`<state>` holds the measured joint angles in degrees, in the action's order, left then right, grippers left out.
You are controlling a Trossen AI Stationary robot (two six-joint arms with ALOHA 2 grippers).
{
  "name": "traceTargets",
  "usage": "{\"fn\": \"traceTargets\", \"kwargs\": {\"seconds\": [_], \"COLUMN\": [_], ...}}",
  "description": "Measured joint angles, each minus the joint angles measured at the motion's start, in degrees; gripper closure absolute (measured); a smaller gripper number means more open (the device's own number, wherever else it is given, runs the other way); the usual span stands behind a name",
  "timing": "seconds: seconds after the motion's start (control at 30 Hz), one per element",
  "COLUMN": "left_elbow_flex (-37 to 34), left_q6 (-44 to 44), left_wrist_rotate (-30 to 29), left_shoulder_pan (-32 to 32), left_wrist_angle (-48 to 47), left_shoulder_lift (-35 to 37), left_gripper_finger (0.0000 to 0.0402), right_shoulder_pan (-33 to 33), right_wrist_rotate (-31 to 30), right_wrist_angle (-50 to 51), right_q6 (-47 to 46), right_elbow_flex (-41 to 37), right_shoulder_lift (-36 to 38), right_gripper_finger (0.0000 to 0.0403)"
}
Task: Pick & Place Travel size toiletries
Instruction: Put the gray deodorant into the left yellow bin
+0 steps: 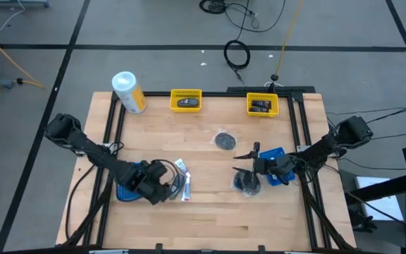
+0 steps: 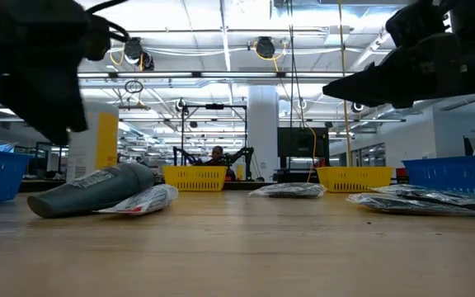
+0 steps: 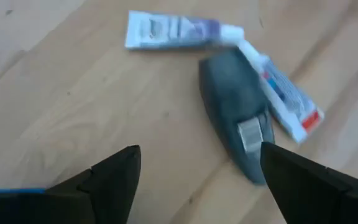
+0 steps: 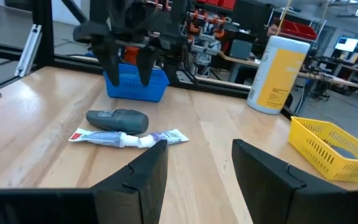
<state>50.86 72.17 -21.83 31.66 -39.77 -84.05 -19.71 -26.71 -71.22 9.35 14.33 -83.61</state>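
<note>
Yellow trays (image 1: 185, 99) at far edge; white-and-yellow canister (image 1: 129, 92) beside them.

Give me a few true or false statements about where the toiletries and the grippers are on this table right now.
1. The left gripper is open above the wood, holding nothing. True.
2. The grey bottle stands upright. False: it lies on its side beside two white tubes.
3. Both yellow trays are empty. False: each holds dark items.
4. The canister is at the table's far left corner. True.
5. The right gripper grips a white tube. False: nothing shows between its fingers.
</note>
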Motion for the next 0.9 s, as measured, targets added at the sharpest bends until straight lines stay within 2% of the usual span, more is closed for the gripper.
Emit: {"fn": "traceTargets", "kwargs": {"seconds": [0.2, 0.37, 0.5, 0.7, 0.9], "left_elbow_flex": [-1.0, -1.0, -0.9, -0.8, -0.8], "left_q6": [-3.7, -3.5, -0.8, 5.0, 4.7], "left_wrist_rotate": [-4.6, -7.8, -6.5, -6.1, -6.6], "left_shoulder_pan": [-0.2, 0.3, 0.3, 0.3, -0.4], "left_wrist_angle": [11.5, 17.1, 16.2, 14.4, 14.6], "left_shoulder_lift": [-0.4, -4.2, -9.3, -13.7, -16.6], "left_gripper_finger": [0.0073, 0.0073, 0.0073, 0.0073, 0.0073], "right_shoulder_pan": [0.2, 0.2, 0.2, 0.2, 0.2], "right_wrist_rotate": [0.0, 1.2, 4.5, 4.4, 4.4], "right_wrist_angle": [1.2, 1.5, 1.6, 1.6, 1.6], "right_q6": [-2.8, -5.3, -5.7, -5.7, -5.7], "right_elbow_flex": [0.0, 0.0, 0.0, 0.0, 0.0], "right_shoulder_lift": [0.0, 0.0, 0.0, 0.0, 0.0], "right_gripper_finger": [0.0232, 0.0232, 0.0232, 0.0232, 0.0232]}}
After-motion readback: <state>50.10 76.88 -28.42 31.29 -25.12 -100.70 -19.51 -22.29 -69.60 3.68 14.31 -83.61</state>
